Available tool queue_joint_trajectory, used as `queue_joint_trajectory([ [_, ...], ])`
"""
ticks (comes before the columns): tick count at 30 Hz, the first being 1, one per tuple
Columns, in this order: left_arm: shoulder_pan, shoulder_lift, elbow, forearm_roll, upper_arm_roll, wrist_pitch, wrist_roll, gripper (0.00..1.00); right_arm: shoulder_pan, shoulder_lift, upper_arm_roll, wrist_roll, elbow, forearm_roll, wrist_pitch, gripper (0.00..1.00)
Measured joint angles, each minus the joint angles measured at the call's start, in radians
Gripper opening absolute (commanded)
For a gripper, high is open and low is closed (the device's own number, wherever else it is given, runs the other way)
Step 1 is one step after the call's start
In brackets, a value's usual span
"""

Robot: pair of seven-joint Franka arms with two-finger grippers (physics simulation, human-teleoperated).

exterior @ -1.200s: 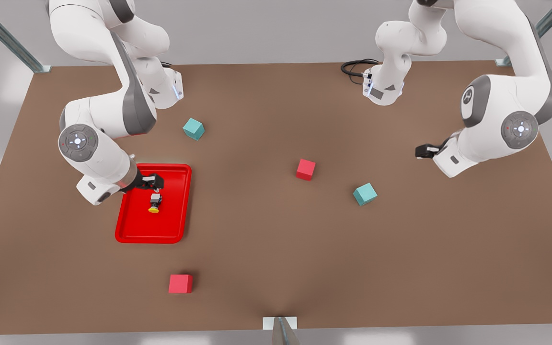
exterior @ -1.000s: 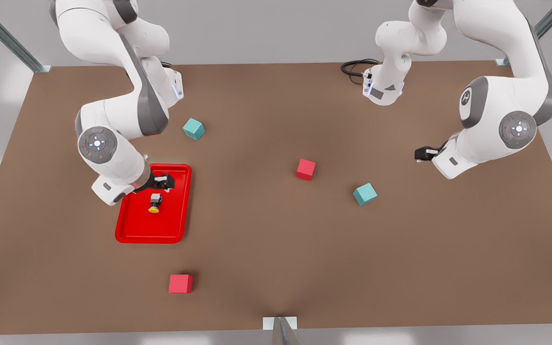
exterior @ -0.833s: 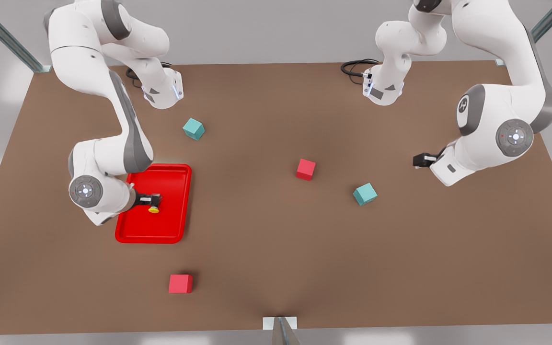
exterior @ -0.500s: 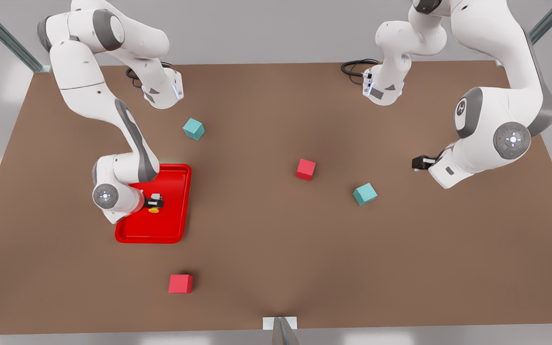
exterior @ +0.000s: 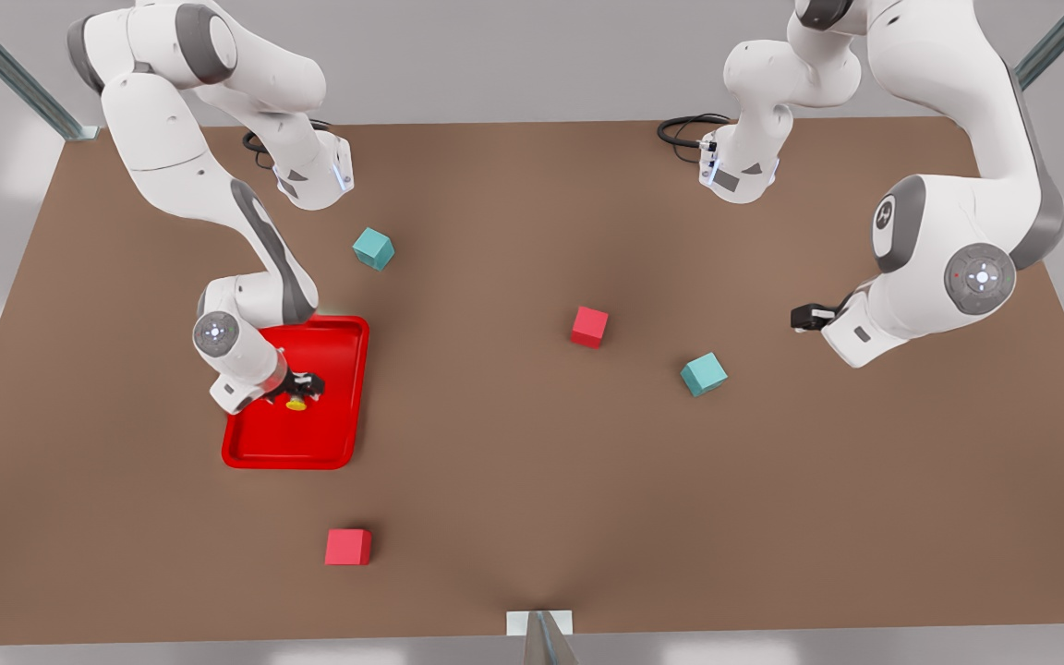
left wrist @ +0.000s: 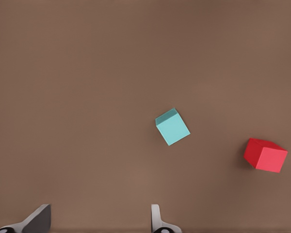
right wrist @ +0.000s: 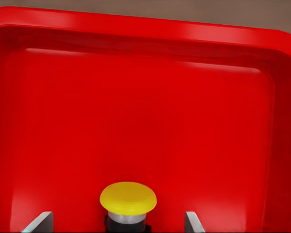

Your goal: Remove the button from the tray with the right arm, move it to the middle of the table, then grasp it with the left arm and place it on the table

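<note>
Firstly, the tray (exterior: 347, 388): bright red, raised rim, lying on the brown surface (exterior: 513, 517) toward the front view's left; every place below is given from it.

Item 1, right arm (exterior: 246, 268): reaches down over the tray's far-left part. Its end effector, the right end effector (exterior: 299, 395), sits low inside the tray. The right wrist view shows both fingertips (right wrist: 39, 222) spread wide, 1 on each side of the button and clear of it.

Item 2, button (exterior: 296, 404): yellow cap, grey body, inside the tray near its middle, lying between the spread fingers (right wrist: 127, 198). Not lifted.

Item 3, red cube (exterior: 348, 546): on the surface, on the near side of the tray, apart from it.

Item 4, teal cube (exterior: 373, 248): beyond the tray's far right corner, near it.

Item 5, second red cube (exterior: 589, 327): well to the right of the tray, about mid-surface.

Item 6, second teal cube (exterior: 704, 374): farther right of the tray, near the second red cube.

Item 7, left arm (exterior: 948, 268): waits well apart from the tray, at the front view's right. Its end effector, the left end effector (exterior: 807, 317), hangs above bare surface, fingers set wide (left wrist: 102, 223).
</note>
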State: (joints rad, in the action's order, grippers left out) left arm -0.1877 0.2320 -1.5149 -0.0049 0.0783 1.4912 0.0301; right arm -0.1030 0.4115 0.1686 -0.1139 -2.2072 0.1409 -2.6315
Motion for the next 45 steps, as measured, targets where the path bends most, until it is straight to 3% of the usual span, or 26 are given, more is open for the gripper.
queue_joint_trajectory([
  [13,0.001,0.01,-0.001,-0.001,0.0,-0.003,0.0,1.0,-0.002,-0.009,0.0,0.03,-0.076,-0.003,-0.051,1.0],
  [16,0.001,0.01,-0.001,-0.001,0.0,-0.003,0.0,1.0,-0.003,0.008,0.0,0.032,-0.071,-0.004,-0.055,0.8],
  [17,0.001,0.01,-0.001,-0.001,0.0,-0.003,0.001,1.0,-0.003,0.01,0.0,0.033,-0.072,-0.004,-0.056,0.55],
  [18,0.001,0.01,-0.001,0.0,0.0,-0.003,0.001,1.0,-0.003,0.011,0.0,0.034,-0.072,-0.005,-0.056,0.44],
  [24,0.002,0.01,-0.001,0.0,0.0,-0.001,0.002,1.0,0.0,0.01,0.001,0.052,-0.064,-0.014,-0.052,0.4],
  [29,0.001,0.01,-0.001,0.0,0.0,0.0,0.003,1.0,0.01,-0.006,0.047,0.065,0.138,-0.016,0.077,0.4],
  [33,0.001,0.01,-0.001,-0.001,0.0,0.0,0.003,1.0,0.019,-0.005,0.15,0.054,0.312,-0.023,0.238,0.4],
  [37,0.002,0.011,-0.001,-0.001,0.0,-0.001,0.003,1.0,0.181,0.025,0.179,-0.009,0.435,-0.025,0.344,0.4],
  [42,0.001,0.018,-0.001,-0.001,0.0,0.0,0.003,1.0,0.431,0.242,0.176,-0.155,0.764,-0.022,0.45,0.4],
  [45,0.001,0.019,-0.001,0.0,0.0,0.001,0.004,1.0,0.604,0.432,0.108,-0.258,1.058,-0.022,0.512,0.4],
])
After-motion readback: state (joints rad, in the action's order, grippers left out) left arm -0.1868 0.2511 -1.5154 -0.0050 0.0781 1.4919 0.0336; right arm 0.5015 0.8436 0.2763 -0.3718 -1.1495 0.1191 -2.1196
